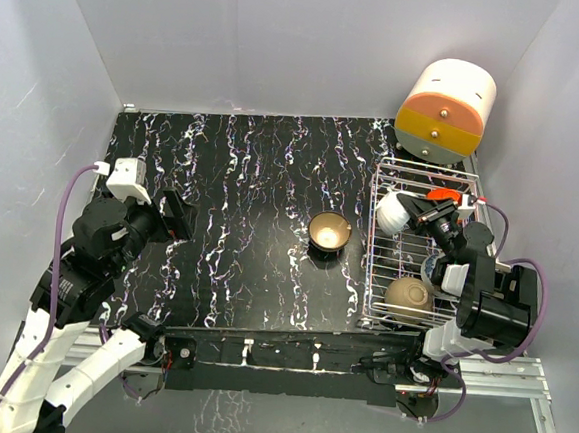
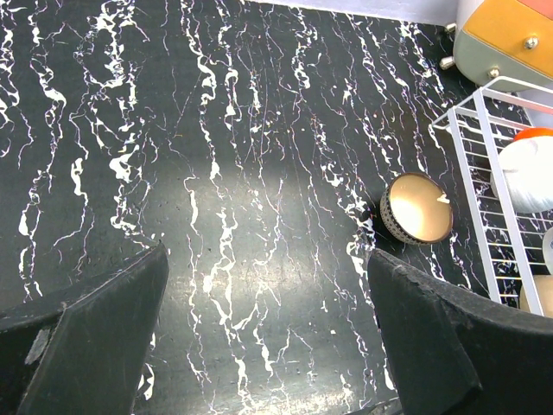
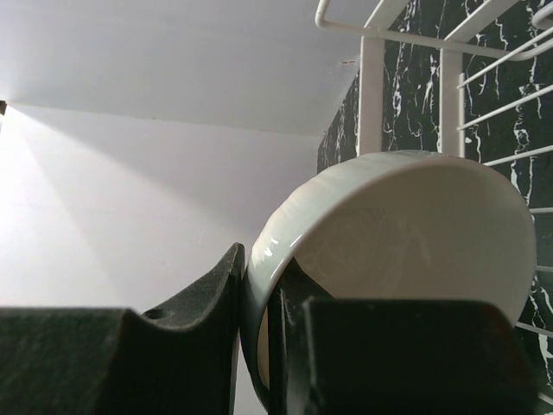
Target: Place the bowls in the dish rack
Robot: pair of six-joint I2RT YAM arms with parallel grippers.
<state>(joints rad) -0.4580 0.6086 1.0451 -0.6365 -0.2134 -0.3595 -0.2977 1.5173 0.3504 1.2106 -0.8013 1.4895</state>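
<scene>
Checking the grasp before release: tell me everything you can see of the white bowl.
The white bowl is small, round, plain glossy white and looks ceramic, with no visible chips. It is tipped on its side, not upright. The right gripper is shut on its rim, one finger on each side of the wall. It hangs at the far left part of the dish rack, within the wire sides. Whether it touches the wires can't be told.

Top view looks down; left wrist shares the dish rack [image 1: 391, 260]; right wrist sits close, apparently inside.
</scene>
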